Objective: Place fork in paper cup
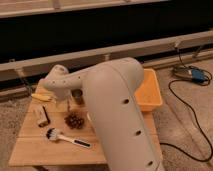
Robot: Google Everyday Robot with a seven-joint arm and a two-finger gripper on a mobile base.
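Observation:
My big white arm (115, 110) crosses the middle of the camera view and bends at an elbow over the wooden table's (35, 150) back left. The gripper (63, 103) hangs down from that elbow, just left of a dark cylindrical can (77, 96) and above the table top. The paper cup is hidden behind the arm. The fork does not show anywhere in view.
On the table lie a dark-bristled brush with a black-and-white handle (67, 137), a brown pine cone (75, 121), a small block-like object (42, 116) and a yellow banana (40, 97). An orange tray (151, 90) sits at the right. A blue device (194, 75) with cables lies on the floor.

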